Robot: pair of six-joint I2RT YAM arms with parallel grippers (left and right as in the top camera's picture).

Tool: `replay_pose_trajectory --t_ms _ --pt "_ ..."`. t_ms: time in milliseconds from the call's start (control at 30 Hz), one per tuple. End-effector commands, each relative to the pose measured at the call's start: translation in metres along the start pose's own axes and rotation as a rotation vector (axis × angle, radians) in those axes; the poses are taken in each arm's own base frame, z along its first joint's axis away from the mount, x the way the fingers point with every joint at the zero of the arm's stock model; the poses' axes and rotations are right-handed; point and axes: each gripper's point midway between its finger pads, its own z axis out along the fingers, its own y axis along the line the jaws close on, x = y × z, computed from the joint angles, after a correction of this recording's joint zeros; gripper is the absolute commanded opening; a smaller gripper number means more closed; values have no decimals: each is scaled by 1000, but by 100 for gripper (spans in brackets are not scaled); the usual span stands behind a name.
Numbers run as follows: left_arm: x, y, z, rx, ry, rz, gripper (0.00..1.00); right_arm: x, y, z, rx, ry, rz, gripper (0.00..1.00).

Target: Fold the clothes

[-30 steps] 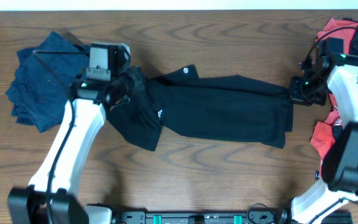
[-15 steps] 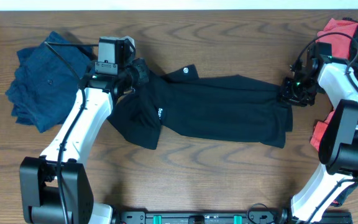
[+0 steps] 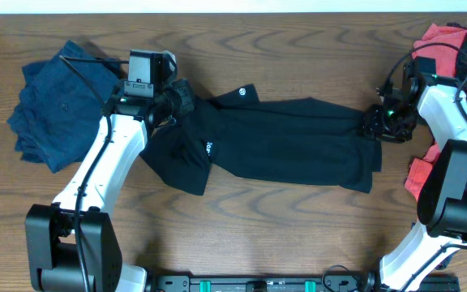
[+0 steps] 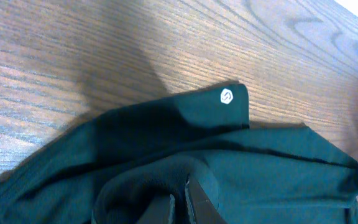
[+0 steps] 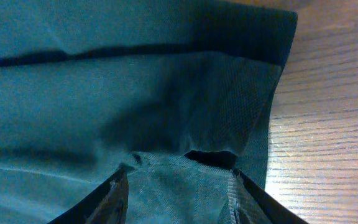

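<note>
The clothes' black shirt [image 3: 290, 146] lies stretched left to right across the table, with a small white logo [image 3: 242, 93] near its top edge. My left gripper [image 3: 181, 99] is shut on a bunched fold at the shirt's left end; in the left wrist view the fingertips [image 4: 180, 186] pinch dark fabric [image 4: 260, 168]. My right gripper [image 3: 373, 123] hovers at the shirt's right end. Its jaws stand apart over the mesh fabric [image 5: 135, 81] in the right wrist view, where the gripper [image 5: 178, 177] holds nothing.
A navy garment [image 3: 55, 101] lies crumpled at the far left, behind my left arm. Red and black clothes [image 3: 440, 36] are piled at the right edge, partly under my right arm. Bare wooden table [image 3: 282, 235] stretches in front of the shirt.
My right gripper has opened over the shirt's right end. My left arm shifted slightly toward the back, still gripping the shirt.
</note>
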Motion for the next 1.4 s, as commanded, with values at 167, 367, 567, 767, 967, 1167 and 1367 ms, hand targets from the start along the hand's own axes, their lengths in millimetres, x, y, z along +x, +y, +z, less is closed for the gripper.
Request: replay_pose_trajectory --t_ms 167,367,567,767,967,1167,1367 --pt "0 3 1 -11 0 10 6 1 -5 10 17 -29 -29 53" --pt "0 3 1 -12 0 10 6 2 -6 17 16 -38 -31 62" --pt "0 3 1 -11 1 10 6 2 -2 28 -19 -60 -33 62" --pt "0 3 1 -11 1 10 6 -6 6 29 -31 -94 -52 56" --pt "0 3 1 -11 1 10 6 -12 8 26 -32 -115 -48 53" --pt "0 3 1 -11 1 10 6 -15 8 25 -34 -124 -36 47" --pt "0 3 1 -11 1 10 6 -12 10 17 -34 -128 -36 46"
